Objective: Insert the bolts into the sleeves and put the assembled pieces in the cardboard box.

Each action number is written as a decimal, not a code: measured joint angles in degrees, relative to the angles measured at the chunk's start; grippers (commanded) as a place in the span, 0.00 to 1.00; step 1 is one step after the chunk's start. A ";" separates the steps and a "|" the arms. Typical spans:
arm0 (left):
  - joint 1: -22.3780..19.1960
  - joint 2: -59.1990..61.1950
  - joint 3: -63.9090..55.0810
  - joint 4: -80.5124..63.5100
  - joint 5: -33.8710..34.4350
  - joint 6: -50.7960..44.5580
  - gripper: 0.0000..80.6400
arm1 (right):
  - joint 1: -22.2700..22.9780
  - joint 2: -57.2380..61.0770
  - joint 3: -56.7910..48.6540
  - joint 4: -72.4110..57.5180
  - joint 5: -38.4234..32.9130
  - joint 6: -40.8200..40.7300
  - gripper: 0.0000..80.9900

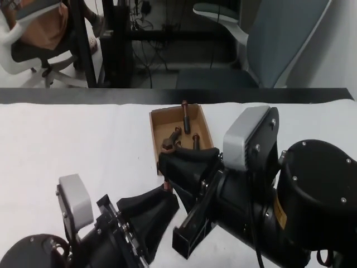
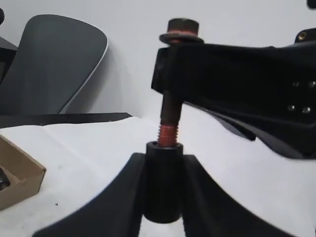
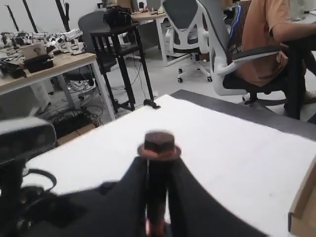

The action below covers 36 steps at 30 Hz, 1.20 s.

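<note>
We could read no text, number or sign anywhere in these views. A small yellow sticker (image 1: 277, 213) sat on the black rounded housing of the right arm (image 1: 315, 184), but its print was too small for us to make out.
</note>
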 measured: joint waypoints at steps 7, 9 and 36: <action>0.00 -0.05 -0.14 -1.49 -1.24 0.01 0.02 | 0.00 0.11 0.26 1.42 1.10 2.11 0.82; 0.00 -0.05 -0.48 -1.57 -1.30 0.01 0.02 | 0.00 -0.18 0.26 1.42 1.23 2.39 0.82; 19.37 40.32 -69.01 69.53 10.01 14.58 0.56 | 0.00 -31.36 0.68 34.11 22.29 -1.36 0.82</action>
